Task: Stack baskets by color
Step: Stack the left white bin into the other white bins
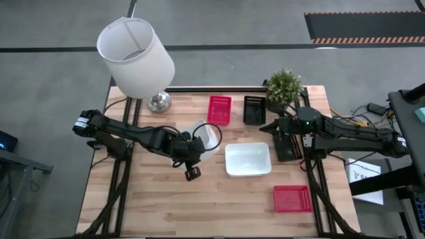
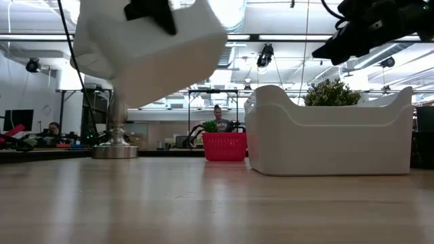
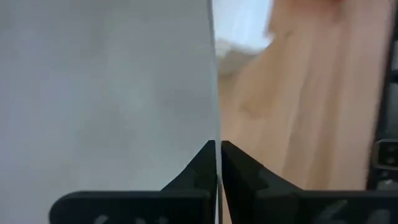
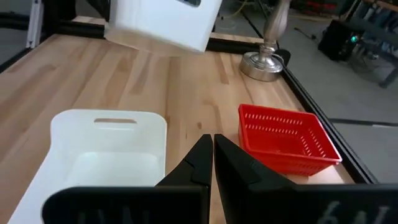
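Note:
My left gripper point(image 1: 198, 145) is shut on a smooth white basket point(image 1: 207, 135), which hangs tilted above the table's middle; it also shows in the low view as the white basket point(image 2: 149, 47) high at the left. A second white basket point(image 1: 248, 159) stands on its bottom just to the right. My right gripper point(image 4: 212, 146) is shut and bare, up in the air over that basket's far right side. At the far edge rest a red basket point(image 1: 220, 109) and a black basket point(image 1: 254, 109). Another red basket point(image 1: 292, 198) lies near right. My left gripper pinches a thin wall point(image 3: 214, 134) of the white basket between its two fingers, the wall running edge-on between them. The fingers come slanting down from the table's left. The basket is lifted clear of the table and tilted.
A lamp with a white shade point(image 1: 136, 56) and metal foot point(image 1: 158, 101) stands at the far left. A potted green plant point(image 1: 284, 86) stands at the far right, beside the black basket. Bare wood lies along the near edge and at the left.

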Motion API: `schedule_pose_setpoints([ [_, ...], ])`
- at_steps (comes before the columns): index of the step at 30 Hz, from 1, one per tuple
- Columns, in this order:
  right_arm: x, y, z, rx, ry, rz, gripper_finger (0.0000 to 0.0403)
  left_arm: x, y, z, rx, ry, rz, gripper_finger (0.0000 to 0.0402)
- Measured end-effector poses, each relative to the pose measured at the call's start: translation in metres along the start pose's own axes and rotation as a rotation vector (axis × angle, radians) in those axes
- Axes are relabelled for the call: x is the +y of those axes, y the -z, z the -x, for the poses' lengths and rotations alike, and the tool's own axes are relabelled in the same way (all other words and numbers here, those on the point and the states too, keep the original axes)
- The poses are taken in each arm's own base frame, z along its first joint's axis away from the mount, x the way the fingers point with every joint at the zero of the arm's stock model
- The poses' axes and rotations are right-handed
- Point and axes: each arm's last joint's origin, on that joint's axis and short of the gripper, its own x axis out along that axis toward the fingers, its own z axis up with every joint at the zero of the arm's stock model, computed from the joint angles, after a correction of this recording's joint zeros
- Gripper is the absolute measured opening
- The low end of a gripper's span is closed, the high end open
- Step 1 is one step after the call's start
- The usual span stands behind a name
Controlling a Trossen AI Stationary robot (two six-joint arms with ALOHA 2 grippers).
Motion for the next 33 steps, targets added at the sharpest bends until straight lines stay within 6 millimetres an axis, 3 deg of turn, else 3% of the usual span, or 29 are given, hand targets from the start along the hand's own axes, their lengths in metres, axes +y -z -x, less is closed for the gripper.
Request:
schedule_pose_setpoints([
  [13, 0.005, 0.016, 0.003, -0.053, -0.008, 0.033, 0.0009, -0.015, -0.029, 0.006, -0.325, 0.091, -0.321, 0.0000],
  [19, 0.005, 0.018, 0.003, -0.049, -0.009, 0.036, 0.0009, -0.016, -0.040, 0.004, -0.427, 0.098, -0.382, 0.0000],
  [33, 0.005, 0.017, 0.003, -0.071, -0.004, 0.061, 0.0009, -0.026, -0.071, -0.042, -0.445, 0.095, -0.447, 0.0000],
])
